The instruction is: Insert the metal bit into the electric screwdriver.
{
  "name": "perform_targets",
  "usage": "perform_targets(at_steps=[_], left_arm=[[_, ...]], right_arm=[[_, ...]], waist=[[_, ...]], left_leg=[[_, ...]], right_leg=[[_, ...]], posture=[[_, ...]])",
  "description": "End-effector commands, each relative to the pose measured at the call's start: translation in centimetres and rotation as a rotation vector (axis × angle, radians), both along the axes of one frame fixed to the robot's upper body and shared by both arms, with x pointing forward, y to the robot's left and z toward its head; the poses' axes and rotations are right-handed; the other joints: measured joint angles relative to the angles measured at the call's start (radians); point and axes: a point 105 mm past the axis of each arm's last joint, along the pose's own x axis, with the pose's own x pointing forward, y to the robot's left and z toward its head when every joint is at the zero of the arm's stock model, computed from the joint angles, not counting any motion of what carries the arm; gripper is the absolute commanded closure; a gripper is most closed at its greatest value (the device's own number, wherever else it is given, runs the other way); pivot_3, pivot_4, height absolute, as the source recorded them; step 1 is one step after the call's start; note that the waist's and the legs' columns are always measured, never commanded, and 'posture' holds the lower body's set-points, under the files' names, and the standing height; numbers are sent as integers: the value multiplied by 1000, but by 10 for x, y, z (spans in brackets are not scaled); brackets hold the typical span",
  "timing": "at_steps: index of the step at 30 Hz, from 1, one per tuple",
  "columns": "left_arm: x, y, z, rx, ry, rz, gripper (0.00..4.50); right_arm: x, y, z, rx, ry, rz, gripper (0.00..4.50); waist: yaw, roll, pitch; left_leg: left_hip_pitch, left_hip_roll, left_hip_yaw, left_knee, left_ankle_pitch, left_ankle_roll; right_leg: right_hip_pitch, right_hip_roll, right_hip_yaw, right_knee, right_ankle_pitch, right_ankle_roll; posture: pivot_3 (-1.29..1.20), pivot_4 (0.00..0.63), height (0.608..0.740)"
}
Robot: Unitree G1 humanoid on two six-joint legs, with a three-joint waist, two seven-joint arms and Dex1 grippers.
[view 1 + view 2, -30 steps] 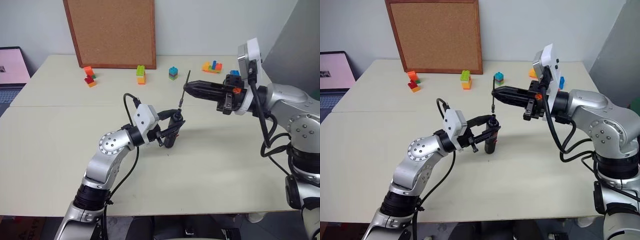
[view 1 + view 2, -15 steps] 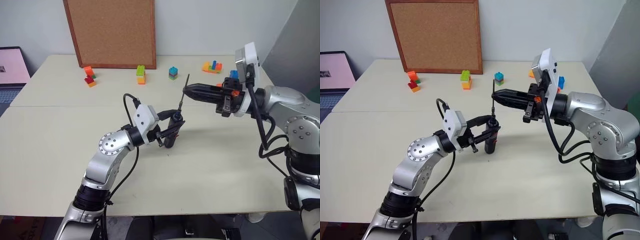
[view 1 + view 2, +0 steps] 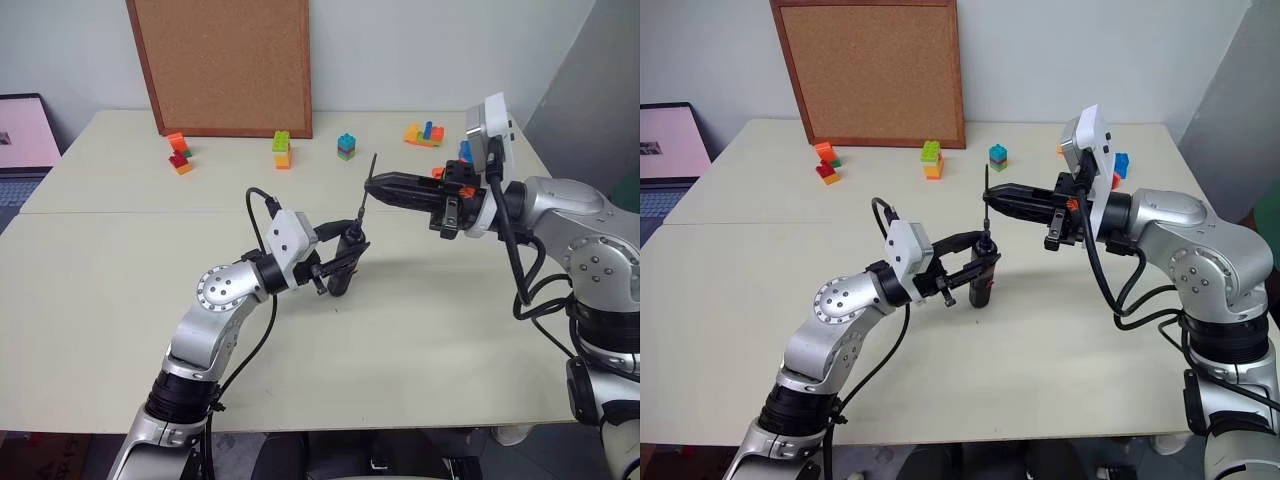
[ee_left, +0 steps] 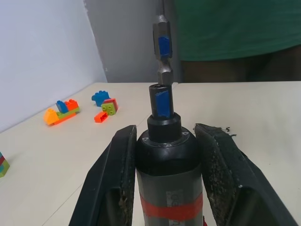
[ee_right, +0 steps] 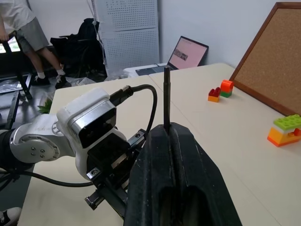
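Left claw (image 3: 978,268) clamped on the electric screwdriver (image 3: 982,275) — held upright, lower end well above the pale surface (image 3: 1060,330), tip end up. Right claw (image 3: 992,197) closed on the metal bit (image 3: 986,200), which stands near vertical, its lower end at the screwdriver's tip — in the left wrist view no gap shows between them. Toy bricks (image 3: 931,158) and a corkboard (image 3: 870,70) sit at the far edge.
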Motion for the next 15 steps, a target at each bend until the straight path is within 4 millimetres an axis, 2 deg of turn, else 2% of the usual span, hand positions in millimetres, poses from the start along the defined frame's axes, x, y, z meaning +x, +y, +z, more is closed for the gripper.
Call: perform_targets(at_steps=[1, 10, 15], left_arm=[[1, 3, -12, 52, 25, 21, 2917], [1, 4, -12, 55, 25, 27, 2917], [3, 5, -12, 54, 26, 33, 2917]], right_arm=[[2, -1, 4, 1, -33, -14, 4500], [3, -3, 2, -16, -39, -17, 4500], [-6, 2, -5, -54, -43, 27, 4500]], waist=[[0, 0, 0], [0, 0, 0], [0, 0, 0]], left_leg=[[0, 0, 0, 0, 0, 0], [0, 0, 0, 0, 0, 0], [0, 0, 0, 0, 0, 0]], right_leg=[[0, 0, 0, 0, 0, 0], [0, 0, 0, 0, 0, 0], [0, 0, 0, 0, 0, 0]], posture=[[0, 150, 740], [0, 150, 740], [0, 150, 740]])
